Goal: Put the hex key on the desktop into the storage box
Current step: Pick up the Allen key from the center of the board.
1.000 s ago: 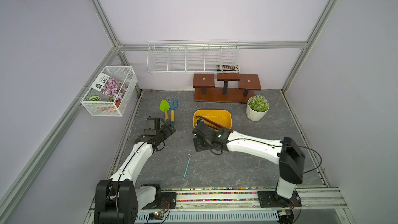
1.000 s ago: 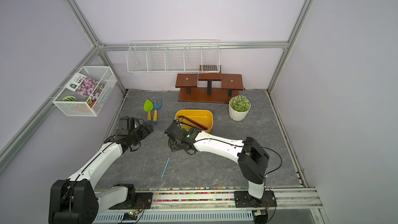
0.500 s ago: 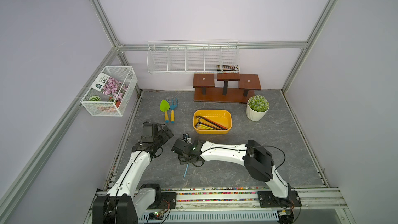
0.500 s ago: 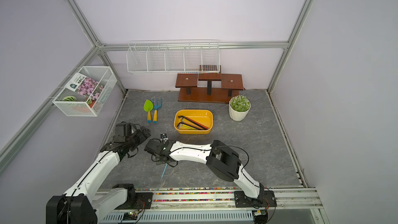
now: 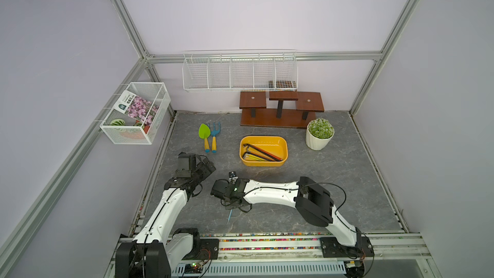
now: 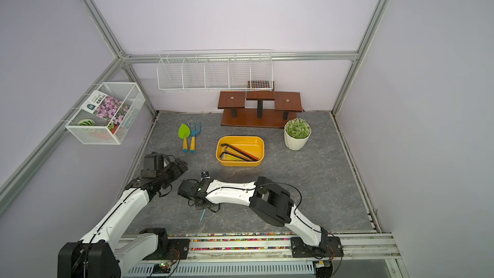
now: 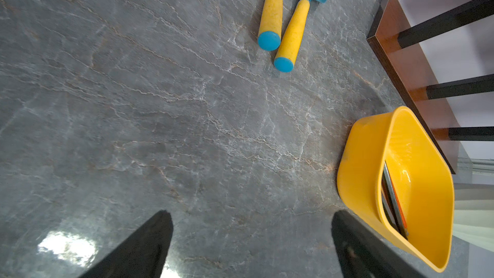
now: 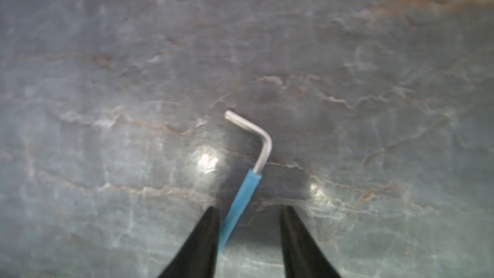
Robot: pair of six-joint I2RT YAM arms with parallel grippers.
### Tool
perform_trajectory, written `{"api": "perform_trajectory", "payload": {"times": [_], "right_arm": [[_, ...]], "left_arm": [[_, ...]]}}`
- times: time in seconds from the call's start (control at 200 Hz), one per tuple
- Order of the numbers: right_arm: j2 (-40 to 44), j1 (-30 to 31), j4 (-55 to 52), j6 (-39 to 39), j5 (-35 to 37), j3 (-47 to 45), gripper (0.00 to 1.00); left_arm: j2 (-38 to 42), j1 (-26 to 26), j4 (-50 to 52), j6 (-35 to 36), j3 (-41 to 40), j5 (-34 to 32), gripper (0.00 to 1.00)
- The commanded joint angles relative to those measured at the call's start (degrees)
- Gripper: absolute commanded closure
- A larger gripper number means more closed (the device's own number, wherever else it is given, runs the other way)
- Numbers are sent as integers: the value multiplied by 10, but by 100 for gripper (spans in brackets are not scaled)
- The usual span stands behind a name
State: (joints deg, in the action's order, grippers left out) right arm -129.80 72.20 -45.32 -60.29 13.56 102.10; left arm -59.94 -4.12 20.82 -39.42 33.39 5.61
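Hex key [image 8: 248,180]: L-shaped, with a bare metal bend and a blue sleeve on the long shank. It lies flat on the surface [image 5: 334,183], lower centre of frame in both top views. There only its blue end [image 5: 229,216] shows from under the right arm's wrist. It is well apart from the storage box [image 5: 263,138], which is above it in frame.

Right gripper [image 8: 250,208]: sits low over the key. The jaws are apart and straddle the blue sleeve. One finger [image 8: 203,242] is against or just beside the sleeve, the other clear of it. They are not clamped.

Left gripper [image 7: 251,212]: jaws wide apart with nothing between them, above bare surface.

Storage box: yellow tub, centre of frame, upright on the surface. It holds several hex keys with black, yellow and red shanks.

Other items:
- Green trowel [image 5: 203,135] and blue rake [image 5: 215,133], side by side, upper left of the box.
- White pot [image 5: 319,140] of green plant, to the right of the box.
- Brown wooden stand [image 5: 280,121], against the back wall.
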Motion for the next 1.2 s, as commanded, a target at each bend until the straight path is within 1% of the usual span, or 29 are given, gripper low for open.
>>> {"api": "perform_trajectory", "payload": {"times": [0.0,0.07,0.195,0.335,0.385,0.455,0.595,0.675,0.78,0.855,0.969,1.044,1.114,1.194], "right_arm": [[-36,-2,-62,-5,23,-4,68],[-36,-4,-56,-4,23,-12,76],[-29,-15,-57,2,32,-26,85],[5,-33,-27,20,41,-71,97],[19,-37,-16,30,49,-86,100],[43,-39,0,59,63,-98,100],[90,-51,-13,114,95,-91,100],[123,-63,-8,161,106,-89,100],[154,-88,-16,218,127,-73,100],[164,-113,-20,267,131,-53,100],[165,-155,-17,352,119,-16,100],[157,-183,0,428,103,5,100],[137,-212,15,494,91,28,100],[100,-243,11,549,76,71,100]], "left_arm": [[7,3,-11,-1,-9,4,2],[7,3,-12,-2,-9,6,3],[4,3,-10,-2,-4,7,2],[5,3,-9,-2,-1,6,2],[4,3,-11,-3,-2,7,2],[0,3,-13,-3,0,11,2],[-17,3,-11,1,11,32,2],[-24,3,-19,1,14,45,2],[-20,3,-42,5,8,63,2],[-11,3,-76,23,-3,97,2],[6,2,-87,27,-9,99,2],[13,2,-87,29,-12,92,2],[15,2,-89,30,-15,89,2],[11,2,-93,30,-16,89,2]]}}
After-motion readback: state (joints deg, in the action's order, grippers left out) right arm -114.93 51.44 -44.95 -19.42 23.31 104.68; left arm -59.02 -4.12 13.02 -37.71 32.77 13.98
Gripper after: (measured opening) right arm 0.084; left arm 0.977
